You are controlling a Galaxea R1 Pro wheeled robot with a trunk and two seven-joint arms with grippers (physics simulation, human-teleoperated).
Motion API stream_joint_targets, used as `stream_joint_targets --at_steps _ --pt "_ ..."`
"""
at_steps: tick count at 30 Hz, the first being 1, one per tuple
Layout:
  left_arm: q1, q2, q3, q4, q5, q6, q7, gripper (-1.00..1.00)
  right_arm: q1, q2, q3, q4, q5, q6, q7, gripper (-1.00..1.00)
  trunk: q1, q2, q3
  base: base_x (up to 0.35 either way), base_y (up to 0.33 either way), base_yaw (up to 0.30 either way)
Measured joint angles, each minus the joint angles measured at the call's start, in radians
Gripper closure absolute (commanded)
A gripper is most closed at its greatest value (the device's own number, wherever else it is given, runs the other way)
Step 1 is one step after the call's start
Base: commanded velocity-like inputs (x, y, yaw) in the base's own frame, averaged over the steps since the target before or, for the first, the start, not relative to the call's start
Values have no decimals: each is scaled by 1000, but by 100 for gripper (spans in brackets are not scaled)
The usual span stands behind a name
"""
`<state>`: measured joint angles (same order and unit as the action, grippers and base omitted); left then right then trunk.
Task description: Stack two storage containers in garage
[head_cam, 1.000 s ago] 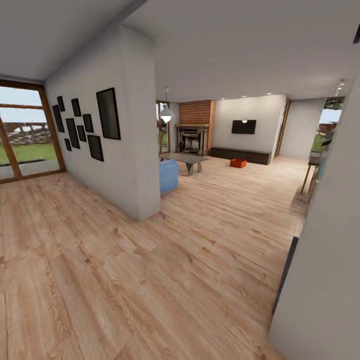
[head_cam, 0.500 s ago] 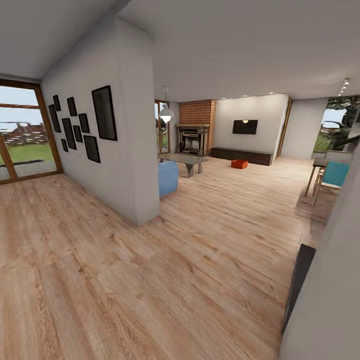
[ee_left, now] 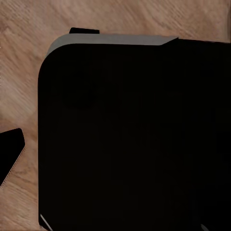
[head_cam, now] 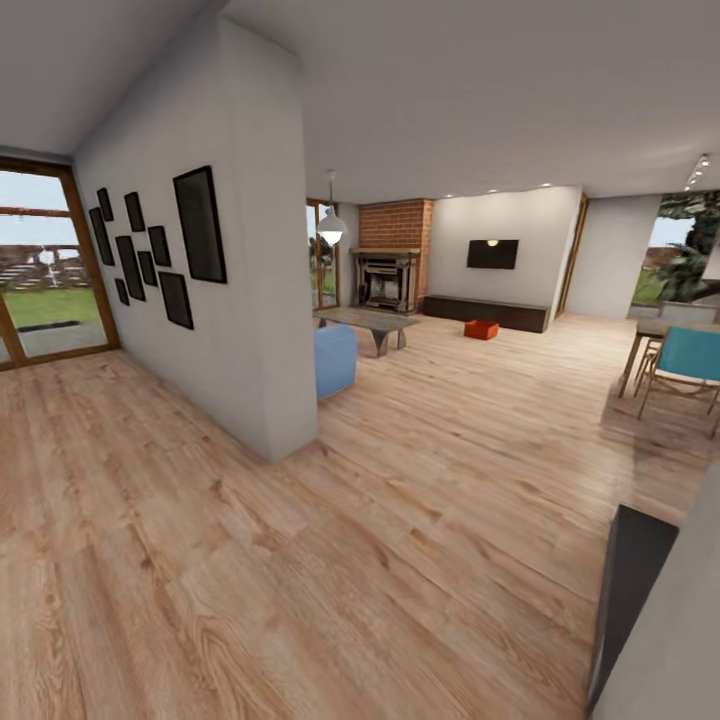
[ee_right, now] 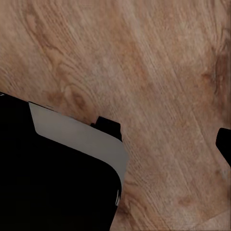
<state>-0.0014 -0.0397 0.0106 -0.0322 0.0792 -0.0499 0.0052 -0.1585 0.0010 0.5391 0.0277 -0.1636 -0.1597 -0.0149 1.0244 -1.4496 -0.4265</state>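
Far across the living room, one small orange-red storage container sits on the wood-plank floor in front of the low dark console, below the wall TV. At this distance I cannot tell whether it is one bin or two. The garage is out of view. In the left wrist view a dark fingertip pokes in beside my black base, over wood planks. The right wrist view likewise has a dark fingertip at the frame's edge above the floor.
A white partition wall with black frames juts out on the left. Past it stand a blue seat and a grey coffee table. A teal chair and a table stand at right. A pale wall corner is close at lower right.
The whole view has shifted: the camera advanced and the near right wall slid toward the edge of the picture, uncovering the teal chair and dining table. The container has not moved.
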Motion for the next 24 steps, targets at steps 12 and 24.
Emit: stream_joint_targets --at_steps 12,24 --pt "0 0 1 0 0 0 0 -100 0 0 0 0 0 0 0 -100 0 0 0 323 0 0" --pt "0 0 0 0 0 1 -1 -100 0 -2 -2 0 5 -1 1 -100 0 0 0 323 0 0"
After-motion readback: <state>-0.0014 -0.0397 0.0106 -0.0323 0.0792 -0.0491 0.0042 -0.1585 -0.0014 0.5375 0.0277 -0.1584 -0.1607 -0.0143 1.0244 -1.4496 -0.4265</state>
